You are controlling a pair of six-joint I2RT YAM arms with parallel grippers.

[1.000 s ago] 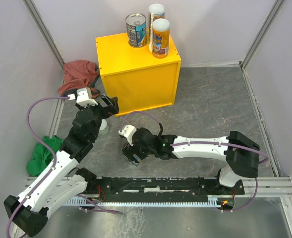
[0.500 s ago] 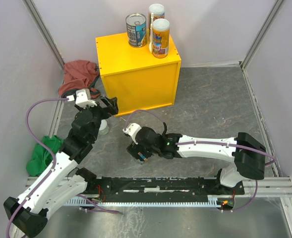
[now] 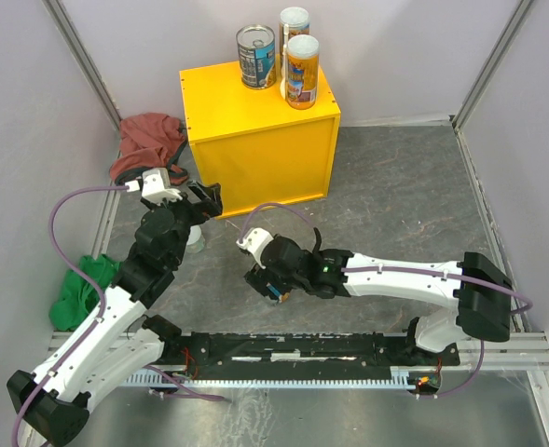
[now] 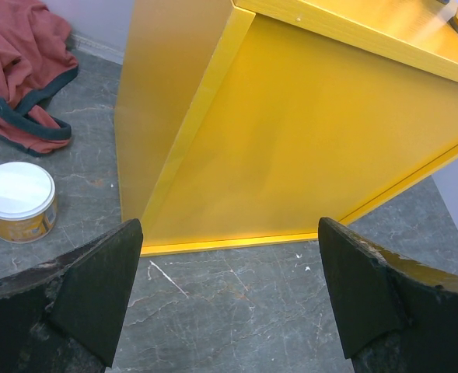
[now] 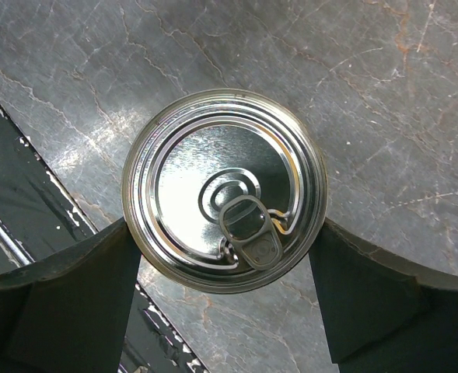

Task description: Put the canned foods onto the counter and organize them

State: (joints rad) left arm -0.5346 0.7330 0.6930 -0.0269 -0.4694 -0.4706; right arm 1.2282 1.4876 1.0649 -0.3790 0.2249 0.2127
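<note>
Slanting down, right end effector [image 5: 225, 291] holds silver-topped tin [image 5: 213, 179].

Atop the big bright yellow cube-shaped box [image 3: 218, 93] we find a silver-topped blue-labelled tin [image 3: 255, 56] and two orange-labelled white-lidded cans [image 3: 302, 70] crowding the far side; the near left lies bare. Its front wall faces the left gripper [image 4: 229, 233]; right of the box, the grey marbled desk [image 3: 404, 186] is open.

The grey marbled table [image 3: 395, 205] carried the yellow box [image 3: 260, 154] at upper centre. A red cloth [image 3: 148, 140] lay left of the box, and a green cloth [image 3: 80, 289] lay at the left edge. A short white-lidded can [image 4: 17, 200] stood near the box's lower left corner. A silver-topped tin [image 5: 225, 190] was held in the right gripper at centre.
</note>
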